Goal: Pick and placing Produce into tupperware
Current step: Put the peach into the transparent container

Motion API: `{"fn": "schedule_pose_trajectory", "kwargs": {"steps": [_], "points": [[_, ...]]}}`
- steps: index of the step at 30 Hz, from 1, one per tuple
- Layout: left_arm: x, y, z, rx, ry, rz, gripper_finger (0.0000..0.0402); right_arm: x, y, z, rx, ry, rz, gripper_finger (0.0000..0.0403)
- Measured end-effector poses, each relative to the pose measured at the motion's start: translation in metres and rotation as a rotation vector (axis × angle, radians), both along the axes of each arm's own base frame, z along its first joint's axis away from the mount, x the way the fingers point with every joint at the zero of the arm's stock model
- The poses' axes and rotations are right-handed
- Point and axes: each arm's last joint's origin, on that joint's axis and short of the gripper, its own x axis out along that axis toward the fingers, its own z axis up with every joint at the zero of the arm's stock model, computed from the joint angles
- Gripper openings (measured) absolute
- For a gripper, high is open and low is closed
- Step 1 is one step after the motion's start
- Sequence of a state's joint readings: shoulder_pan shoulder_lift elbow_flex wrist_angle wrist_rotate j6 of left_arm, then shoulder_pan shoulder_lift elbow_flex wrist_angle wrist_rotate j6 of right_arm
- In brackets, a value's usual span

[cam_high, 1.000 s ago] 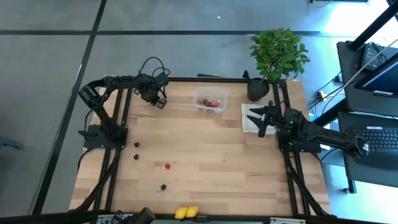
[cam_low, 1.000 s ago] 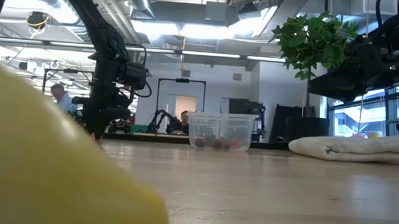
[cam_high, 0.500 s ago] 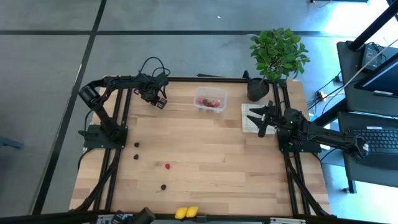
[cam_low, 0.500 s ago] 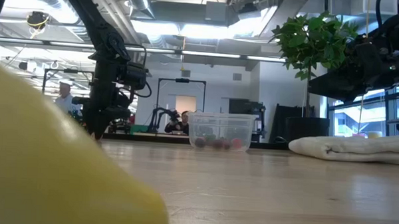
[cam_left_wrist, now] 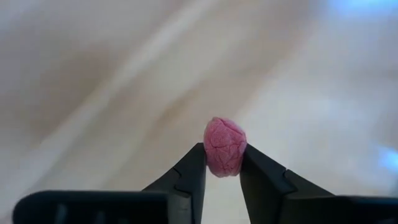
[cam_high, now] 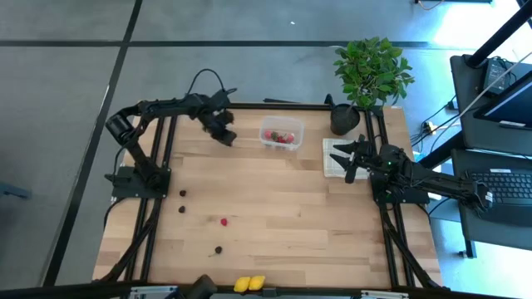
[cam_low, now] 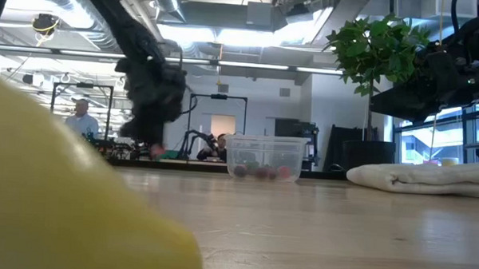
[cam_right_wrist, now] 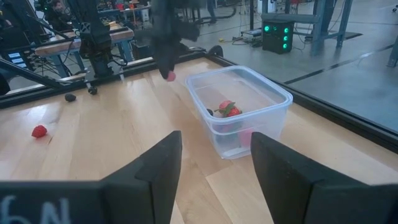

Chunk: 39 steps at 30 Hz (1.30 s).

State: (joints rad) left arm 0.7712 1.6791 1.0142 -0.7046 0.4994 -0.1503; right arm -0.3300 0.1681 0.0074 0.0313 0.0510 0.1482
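Counter [cam_high: 274,208] of pale wood carries everything: the clear tupperware [cam_high: 282,134] sits near its far edge with red berries already inside, and loose produce lies well apart nearer the front. Transport looks to be the step in hand. The left gripper [cam_high: 226,135] hangs above the counter just beside the tupperware, pinched shut on a pink berry [cam_left_wrist: 224,147]. The right gripper [cam_high: 349,158] waits over the checked cloth [cam_high: 332,163], fingers spread and empty. Next, the left gripper likely needs to reach over the box's rim, then part its fingers.
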Motion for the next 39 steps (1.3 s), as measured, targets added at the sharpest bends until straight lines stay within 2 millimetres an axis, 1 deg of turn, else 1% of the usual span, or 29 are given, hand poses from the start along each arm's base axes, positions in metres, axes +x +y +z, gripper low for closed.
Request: {"fn": "schedule_pose_trajectory", "kwargs": {"steps": [2, 4, 9, 12, 16, 18, 22, 27, 35, 37, 39], "points": [[0.016, 0.000, 0.010, -0.001, -0.158, -0.069, 0.0086, 0.000, 0.000, 0.000, 0.000, 0.000, 0.000, 0.0195], [0.033, 0.000, 0.022, 0.043, -0.301, -0.133, 0.0091, 0.000, 0.000, 0.000, 0.000, 0.000, 0.000, 0.0195], [0.074, -0.002, 0.059, 0.289, -0.565, -0.235, 0.0095, 0.000, 0.000, 0.000, 0.000, 0.000, 0.000, 0.0195], [0.093, -0.006, 0.081, 0.459, -0.605, -0.216, 0.0089, 0.000, 0.000, 0.000, 0.000, 0.000, 0.000, 0.0195], [0.108, -0.013, 0.104, 0.643, -0.560, -0.153, 0.0078, 0.000, 0.000, 0.000, 0.000, 0.000, 0.000, 0.0195], [0.114, -0.018, 0.113, 0.707, -0.561, -0.165, 0.0076, 0.000, 0.000, 0.000, -0.001, 0.000, 0.000, 0.0195], [0.122, -0.027, 0.123, 0.749, -0.570, -0.169, 0.0082, 0.000, 0.000, 0.000, 0.000, 0.000, 0.000, 0.0195], [0.122, -0.029, 0.123, 0.747, -0.562, -0.171, 0.0088, 0.000, 0.000, 0.000, 0.001, -0.001, 0.000, 0.0195], [0.117, -0.024, 0.118, 0.711, -0.500, -0.159, 0.0074, 0.000, 0.000, 0.001, 0.000, -0.009, 0.000, 0.0195], [0.115, -0.023, 0.120, 0.694, -0.472, -0.161, 0.0075, 0.000, 0.000, 0.002, -0.005, -0.019, 0.000, 0.0195], [0.119, -0.022, 0.123, 0.684, -0.447, -0.164, 0.0079, 0.000, 0.000, 0.003, -0.013, -0.025, 0.000, 0.0195]]}}
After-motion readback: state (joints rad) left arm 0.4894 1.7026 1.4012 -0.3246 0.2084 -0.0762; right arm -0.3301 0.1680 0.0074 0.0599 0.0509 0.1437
